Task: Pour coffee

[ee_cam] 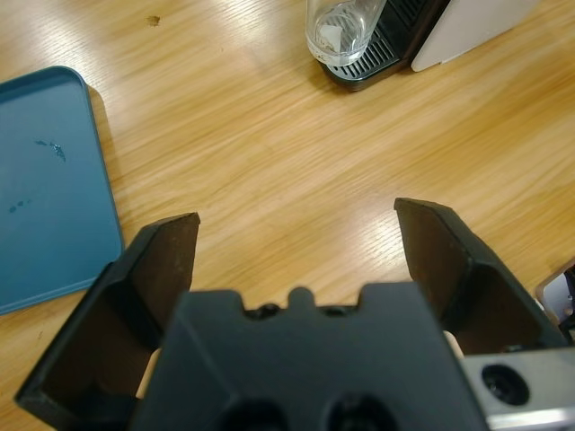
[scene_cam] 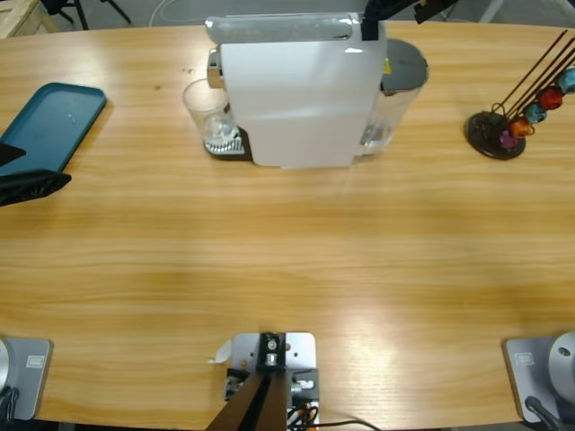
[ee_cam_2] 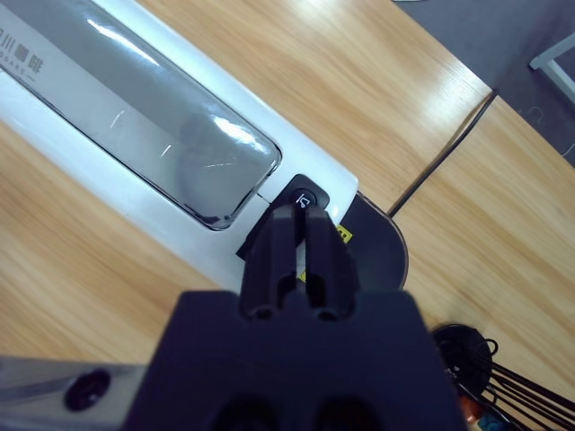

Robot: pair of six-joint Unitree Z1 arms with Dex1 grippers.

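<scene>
The white coffee machine (scene_cam: 296, 90) stands at the back middle of the table. An empty clear glass cup (scene_cam: 207, 109) sits on its drip tray (ee_cam: 370, 61), under the spout end. My right gripper (ee_cam_2: 301, 220) is shut, with its tips resting at a small black button (ee_cam_2: 304, 199) on the machine's top, just beyond the silver lid (ee_cam_2: 153, 126); the high view shows the right gripper (scene_cam: 370, 25) over the machine's back right. My left gripper (ee_cam: 296, 224) is open and empty, well above the bare wood at the left edge (scene_cam: 31, 187), well short of the glass cup (ee_cam: 346, 31).
A teal tray (scene_cam: 49, 121) lies at the far left, beside the left gripper. A black capsule stand (scene_cam: 499, 135) with several coloured capsules is at the right. The machine's water tank (scene_cam: 395, 99) is on its right side.
</scene>
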